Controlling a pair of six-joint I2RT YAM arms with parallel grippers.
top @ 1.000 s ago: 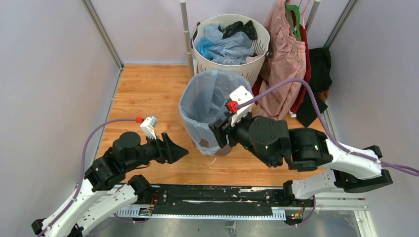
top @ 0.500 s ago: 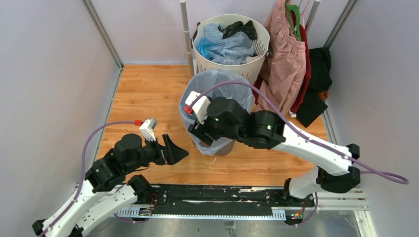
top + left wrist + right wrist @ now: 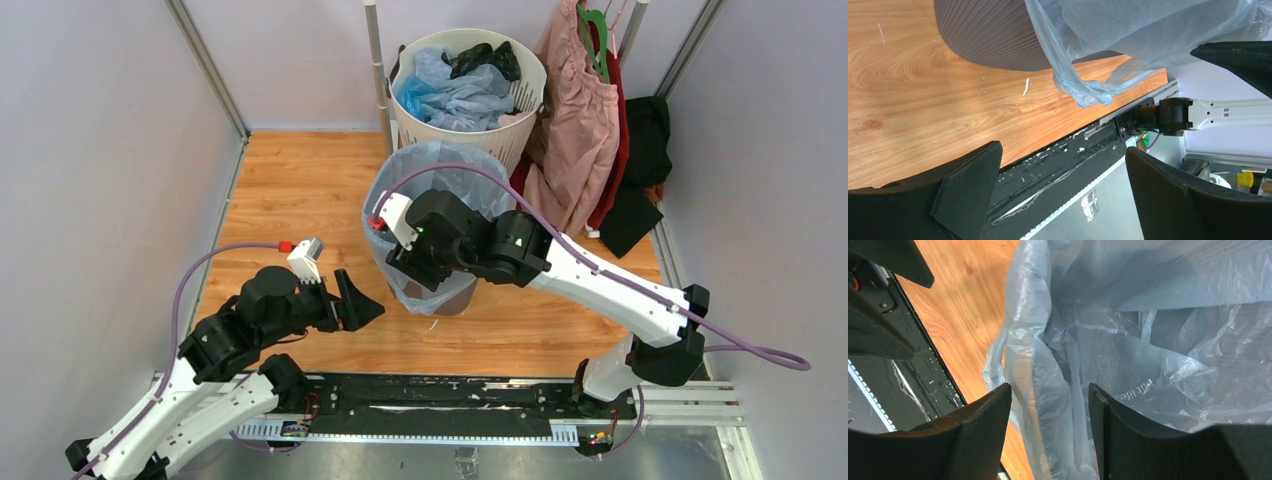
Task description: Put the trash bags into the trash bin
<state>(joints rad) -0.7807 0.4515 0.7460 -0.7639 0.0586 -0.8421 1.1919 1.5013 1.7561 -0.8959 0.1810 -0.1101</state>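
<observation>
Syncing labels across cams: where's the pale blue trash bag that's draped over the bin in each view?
Top external: the pale blue trash bag sits at centre frame, mouth open upward.
Left wrist: along the top right, draped over the grey mesh trash bin, with a tail hanging down.
Right wrist: fills most of the frame.
Shared landmark: the wooden tabletop.

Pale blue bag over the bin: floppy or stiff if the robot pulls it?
Probably floppy: the pale blue bag hangs in crinkled folds over the trash bin. Likely very light, being thin and see-through. Its bunched tail suggests it crumples when gripped.
</observation>
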